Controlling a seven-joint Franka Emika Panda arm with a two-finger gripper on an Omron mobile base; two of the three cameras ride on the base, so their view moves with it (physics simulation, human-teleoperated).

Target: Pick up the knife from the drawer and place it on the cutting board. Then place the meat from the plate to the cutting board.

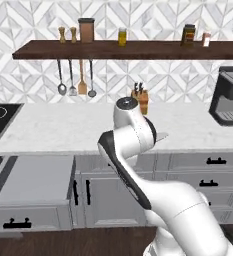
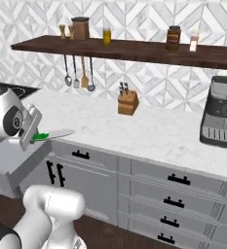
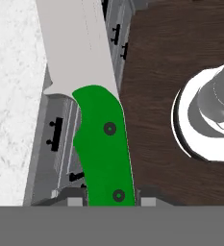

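Jaws pinch the green handle of the knife [image 3: 103, 144], so the gripper [image 2: 33, 138] holds it up in the air. Its blade sticks out sideways past the fingers, level, above the counter [image 2: 134, 129] edge. Below sits the open drawer [image 1: 30, 182].

You had open counter [image 2: 134, 129] ahead; knife block [image 2: 127, 103] stood near the back wall, coffee machine [image 2: 221, 119] far right, open drawer [image 1: 30, 192] jutted out low left, possibly blocking.
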